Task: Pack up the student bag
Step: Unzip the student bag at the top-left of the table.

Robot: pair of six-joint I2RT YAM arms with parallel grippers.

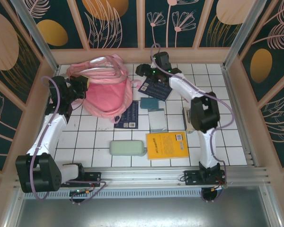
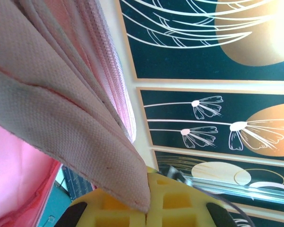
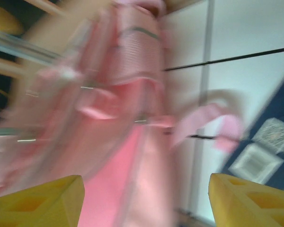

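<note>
Large pink fabric backpack [image 1: 106, 92] lies at the far left of the white tiled desk [image 1: 236, 118], with its opened flap folded up toward the back wall

Left tool [image 1: 83, 88] sits at the backpack's left edge. In the wrist view its yellow fingers [image 2: 180, 213] are pressed together, with a fold of the backpack's pink woven fabric pinched between the tips, so it is closed and gripping the bag

Right tool [image 1: 142, 71] is just right of the backpack's far end, pointing at it. Its wrist view is motion-blurred, but the two yellow fingers [image 3: 42, 203] stand wide apart with nothing between them: open, holding nothing, backpack just ahead

Rest of the desk:
- dark blue booklet [image 1: 128, 115] touching the backpack's near right edge
- second dark blue booklet [image 1: 155, 89] under the right arm
- small teal item [image 1: 149, 103] and grey notebook [image 1: 158, 119] mid-desk
- yellow book [image 1: 166, 144] and pale green oblong pouch [image 1: 128, 148] side by side near the front
</note>
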